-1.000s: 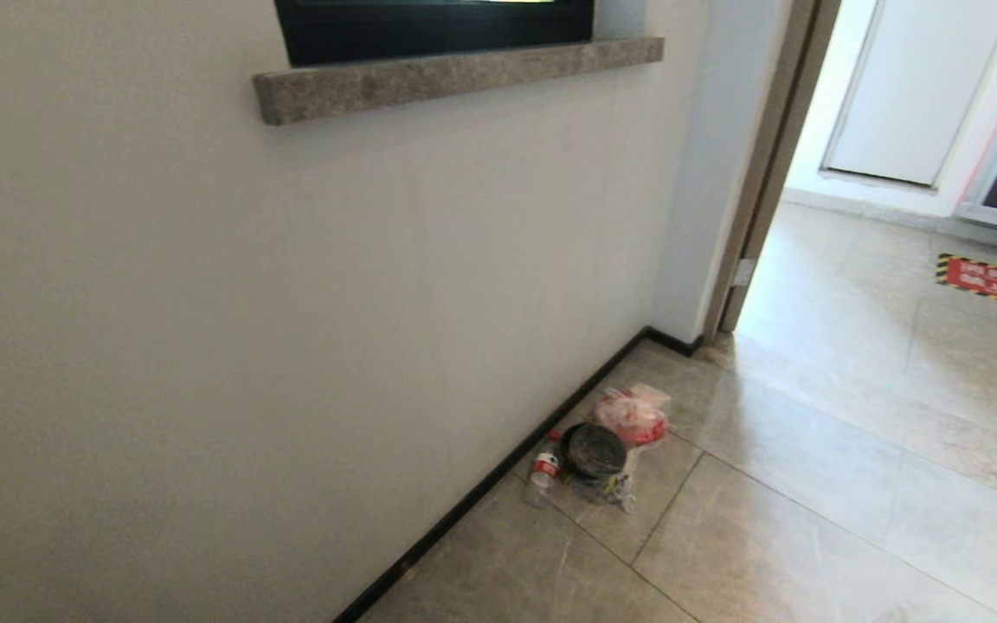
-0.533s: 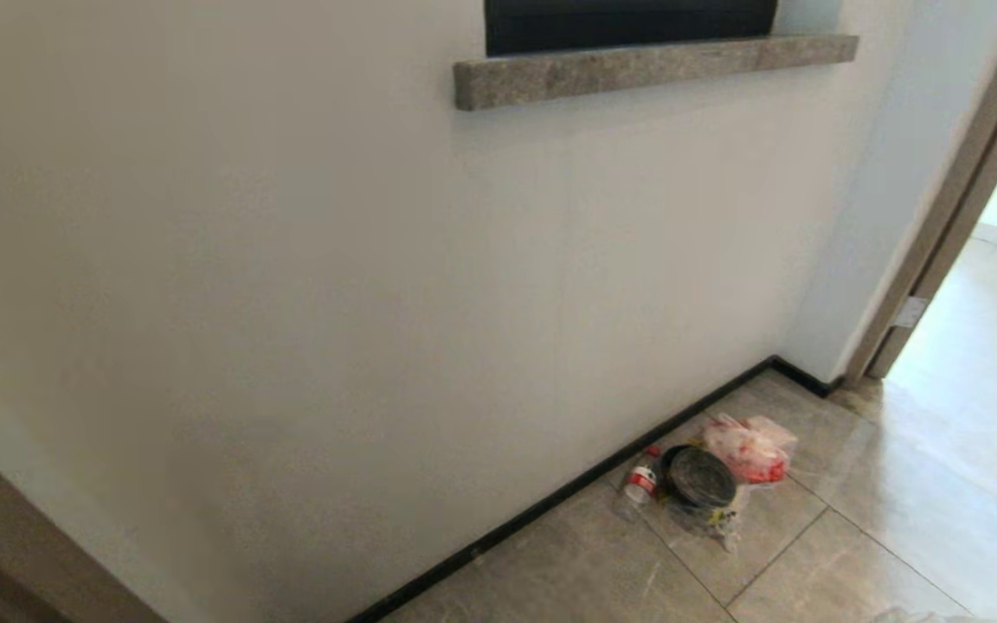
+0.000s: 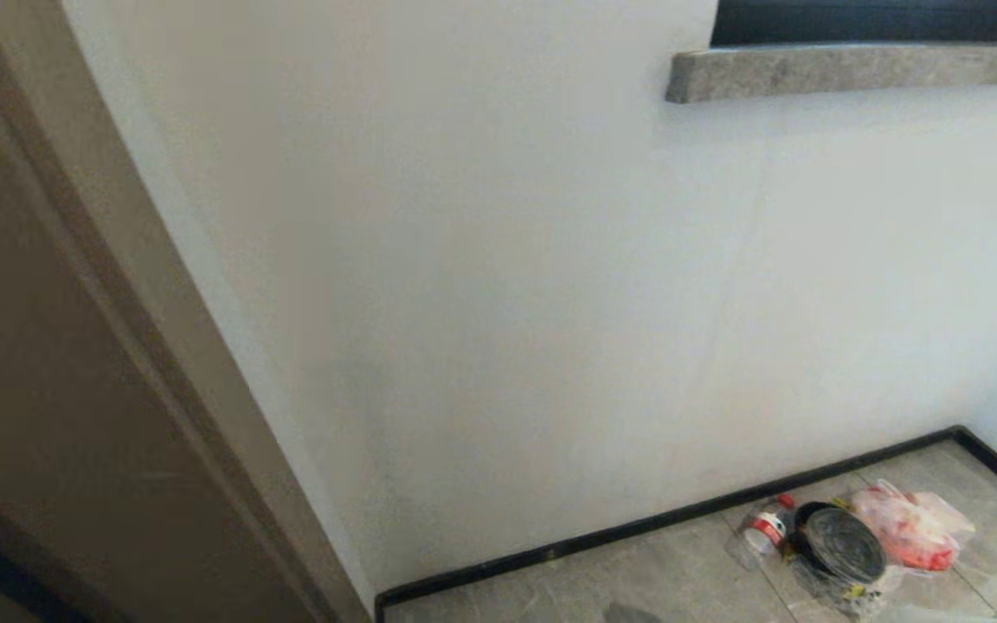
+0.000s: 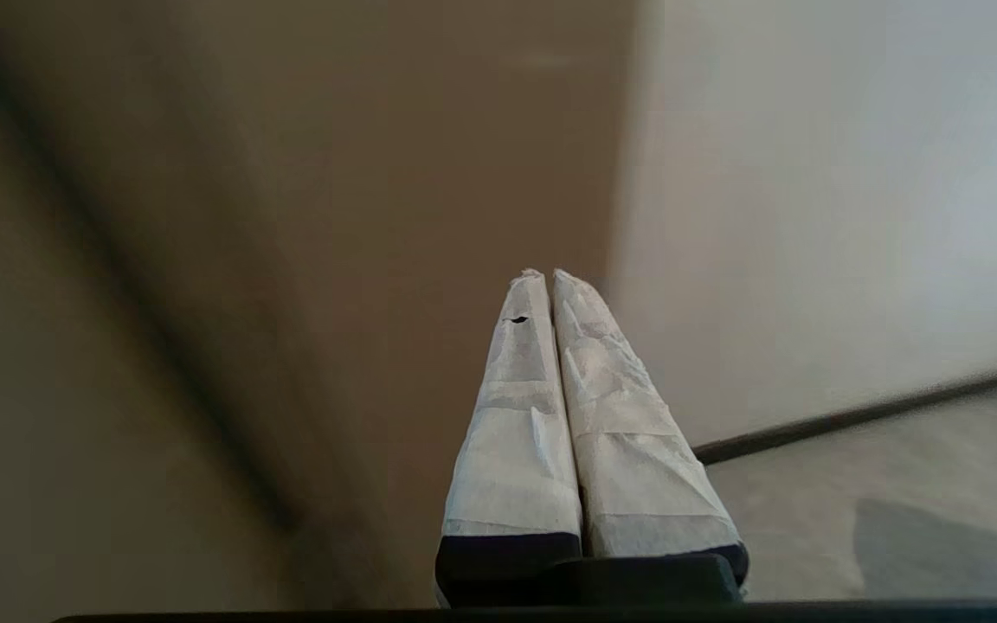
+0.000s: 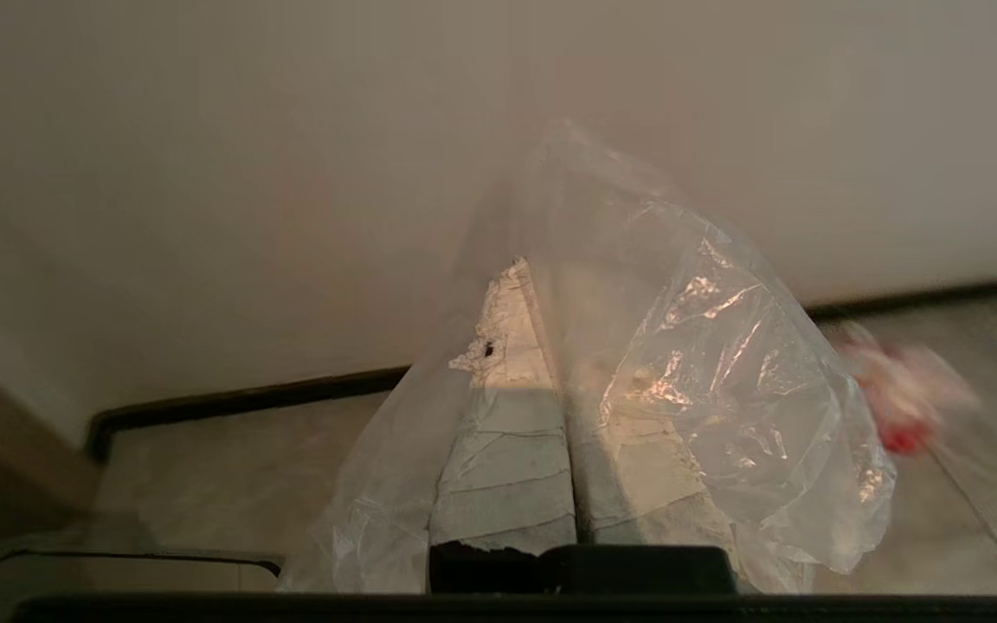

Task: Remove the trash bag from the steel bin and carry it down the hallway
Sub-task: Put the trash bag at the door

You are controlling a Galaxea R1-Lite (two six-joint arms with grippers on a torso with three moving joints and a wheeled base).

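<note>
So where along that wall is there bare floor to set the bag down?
Bare tile runs along the baseboard between the door frame and the bottle. Crowded toward the corner: bottle, round tin and pinkish-red bag huddle together.

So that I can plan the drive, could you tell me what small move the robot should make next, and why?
Probably turn the base on the spot until open floor lies ahead, not drive forward: the head view faces a white wall with a brown door close at the left. The right gripper is shut on the trash bag, so that grip should not loosen.
</note>
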